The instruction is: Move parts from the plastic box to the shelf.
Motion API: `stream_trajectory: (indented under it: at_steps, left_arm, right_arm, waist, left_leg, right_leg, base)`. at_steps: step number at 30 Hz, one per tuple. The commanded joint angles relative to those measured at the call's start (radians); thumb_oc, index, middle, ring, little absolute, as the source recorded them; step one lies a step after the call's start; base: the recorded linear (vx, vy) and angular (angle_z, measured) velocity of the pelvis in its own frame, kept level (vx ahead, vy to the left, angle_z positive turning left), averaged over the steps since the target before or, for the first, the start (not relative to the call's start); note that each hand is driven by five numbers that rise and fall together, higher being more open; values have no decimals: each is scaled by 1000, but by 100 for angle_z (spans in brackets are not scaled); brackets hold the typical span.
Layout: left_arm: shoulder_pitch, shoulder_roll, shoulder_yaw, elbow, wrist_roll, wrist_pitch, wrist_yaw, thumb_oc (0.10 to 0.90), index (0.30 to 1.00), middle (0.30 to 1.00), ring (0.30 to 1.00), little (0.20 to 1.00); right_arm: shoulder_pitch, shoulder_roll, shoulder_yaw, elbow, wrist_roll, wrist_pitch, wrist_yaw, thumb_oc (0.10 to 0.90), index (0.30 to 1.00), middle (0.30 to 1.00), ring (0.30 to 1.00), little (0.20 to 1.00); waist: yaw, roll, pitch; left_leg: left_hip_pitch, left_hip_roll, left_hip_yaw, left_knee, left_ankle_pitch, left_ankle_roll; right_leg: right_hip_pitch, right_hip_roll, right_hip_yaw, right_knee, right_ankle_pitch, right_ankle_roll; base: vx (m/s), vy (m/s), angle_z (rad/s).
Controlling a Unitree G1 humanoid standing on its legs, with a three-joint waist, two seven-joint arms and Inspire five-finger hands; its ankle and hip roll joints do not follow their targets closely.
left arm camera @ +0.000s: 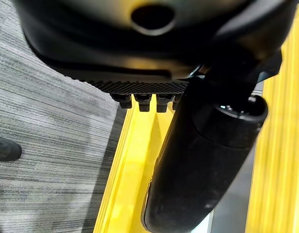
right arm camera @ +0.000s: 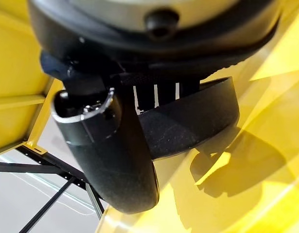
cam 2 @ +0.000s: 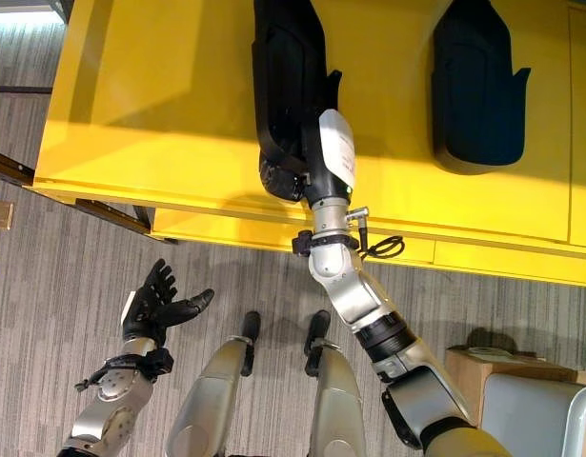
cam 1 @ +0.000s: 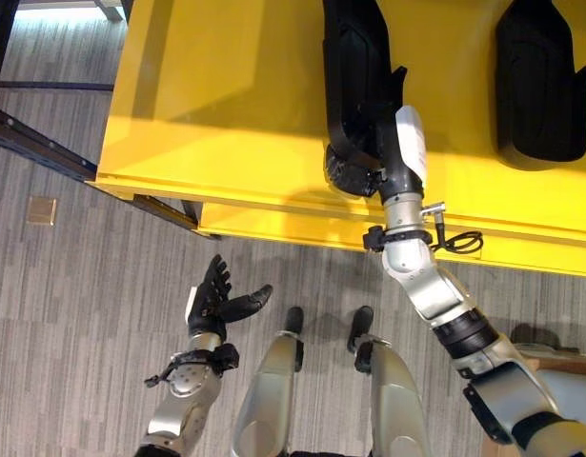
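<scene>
One black part lies on the yellow shelf to the right, and the right robot hand holds another near the middle. One cardboard box sits on the floor at the near right. One small tan plate is set in the floor at the left.

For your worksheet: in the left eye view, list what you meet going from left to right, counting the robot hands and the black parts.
Left robot hand → black part in the right robot hand → right robot hand → second black part. Only the second part lies on the yellow shelf.
</scene>
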Motion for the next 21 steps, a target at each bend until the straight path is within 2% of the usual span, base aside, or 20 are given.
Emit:
stream_trajectory:
  at_steps: [1, 7, 8, 9, 10, 11, 21]
  left_arm:
    - [24, 73, 9, -165, 5, -90, 13, 900, 1000, 1000, 1000, 1000]
    - [22, 75, 8, -163, 5, -89, 14, 900, 1000, 1000, 1000, 1000]
    - [21, 75, 9, -163, 5, -89, 14, 900, 1000, 1000, 1000, 1000]
    - [21, 75, 9, -163, 5, -89, 14, 900, 1000, 1000, 1000, 1000]
    - [22, 74, 10, -163, 5, -88, 13, 900, 1000, 1000, 1000, 1000]
    - [22, 73, 9, -162, 4, -87, 13, 900, 1000, 1000, 1000, 1000]
    - [25, 72, 19, -167, 1, -82, 22, 900, 1000, 1000, 1000, 1000]
  right_arm:
    - [-138, 24, -34, -39, 10, -59, -55, 400, 300, 300, 300, 300]
    - [-139, 23, -29, -42, 16, -64, -46, 402, 303, 303, 303, 303]
    - [-139, 22, -27, -47, 19, -66, -41, 553, 514, 514, 514, 514]
    - [-139, 22, -27, -47, 19, -66, -41, 629, 621, 621, 621, 621]
    - [-137, 22, -22, -62, 32, -74, -32, 855, 937, 937, 937, 937]
    - [-137, 22, -19, -69, 35, -76, -31, 900, 1000, 1000, 1000, 1000]
    - [-116, 33, 21, -212, 72, -127, 20, 900, 1000, 1000, 1000, 1000]
  waist:
    - [14, 10, -13]
    - [12, 11, -13]
    - [12, 10, -13]
    - [12, 10, -13]
    - [12, 8, -13]
    - [11, 7, -13]
    - [7, -3, -13]
  left_leg:
    - [-10, 14, 0, 11, -4, 6]
    - [-14, 14, 1, 13, -3, 6]
    - [-14, 14, 1, 13, -3, 5]
    - [-14, 14, 1, 12, -3, 5]
    - [-16, 14, 1, 15, -4, 6]
    - [-16, 15, 2, 15, -4, 6]
    - [-11, 18, 6, 13, -4, 6]
  right_leg:
    - [67, -67, 62, 7, -22, 66]
    - [64, -65, 64, 5, -20, 65]
    - [64, -66, 64, 4, -20, 65]
    - [64, -66, 64, 4, -20, 65]
    - [62, -65, 65, 6, -20, 64]
    - [62, -65, 64, 7, -20, 64]
    - [66, -64, 67, 3, -18, 65]
  base:
    - [0, 0, 0]
    - [0, 0, 0]
    - [0, 0, 0]
    - [0, 0, 0]
    - [0, 0, 0]
    - [0, 0, 0]
    - [0, 0, 0]
